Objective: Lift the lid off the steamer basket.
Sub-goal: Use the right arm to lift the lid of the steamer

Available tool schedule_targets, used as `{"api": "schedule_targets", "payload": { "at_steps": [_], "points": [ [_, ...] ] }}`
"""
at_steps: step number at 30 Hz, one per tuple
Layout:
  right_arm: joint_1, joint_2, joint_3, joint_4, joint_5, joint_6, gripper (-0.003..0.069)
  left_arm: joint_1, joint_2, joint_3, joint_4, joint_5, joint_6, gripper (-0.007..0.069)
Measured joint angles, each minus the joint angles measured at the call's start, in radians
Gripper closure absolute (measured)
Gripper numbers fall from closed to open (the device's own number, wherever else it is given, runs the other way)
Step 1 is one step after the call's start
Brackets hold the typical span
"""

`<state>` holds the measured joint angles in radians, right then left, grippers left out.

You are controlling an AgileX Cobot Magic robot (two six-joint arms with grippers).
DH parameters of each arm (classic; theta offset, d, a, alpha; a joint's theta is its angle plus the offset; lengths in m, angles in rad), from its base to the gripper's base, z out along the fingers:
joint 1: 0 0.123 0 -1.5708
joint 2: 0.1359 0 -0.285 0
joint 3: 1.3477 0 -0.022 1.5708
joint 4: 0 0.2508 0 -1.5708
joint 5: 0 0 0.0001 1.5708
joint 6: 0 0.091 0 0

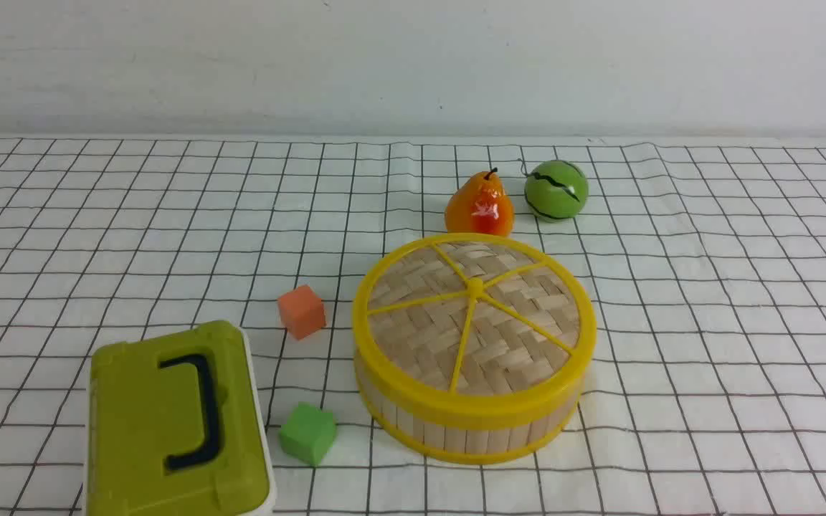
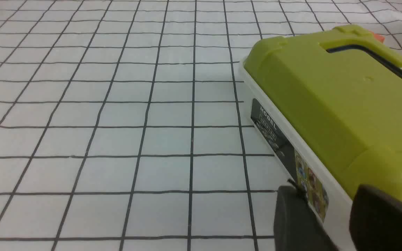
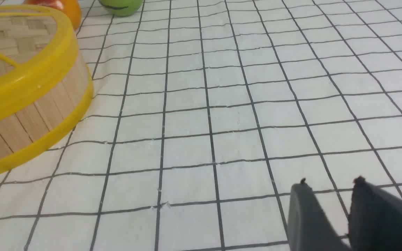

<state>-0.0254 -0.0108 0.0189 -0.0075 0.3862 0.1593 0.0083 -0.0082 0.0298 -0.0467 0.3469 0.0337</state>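
Lid on, both arms back: nothing lifted yet.

The lid (image 1: 474,315) sits flush on the steamer basket (image 1: 467,426), right of centre on the checked cloth (image 1: 707,322), so its yellow rim hides the basket's top edge and the small centre knob looks like the obvious handle. The right gripper (image 3: 330,184) hangs low over bare cloth with the basket off to one side, fingers part open and empty; it's the nearer arm, so I'd back it to reach in. The left gripper (image 2: 333,195) hovers right beside the olive box (image 1: 169,423), a slim gap between its fingers, gripping nothing. Two cubes, orange (image 1: 302,311) and green (image 1: 307,433), lie between box and basket, which crowds any approach from that side.
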Motion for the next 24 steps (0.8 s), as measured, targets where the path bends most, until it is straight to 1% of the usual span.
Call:
{"api": "schedule_targets", "payload": {
  "at_steps": [24],
  "points": [
    [0.0, 0.0, 0.0, -0.004, 0.0, 0.0, 0.044, 0.0, 0.0, 0.0, 0.0, 0.0, 0.0, 0.0386]
  ]
}}
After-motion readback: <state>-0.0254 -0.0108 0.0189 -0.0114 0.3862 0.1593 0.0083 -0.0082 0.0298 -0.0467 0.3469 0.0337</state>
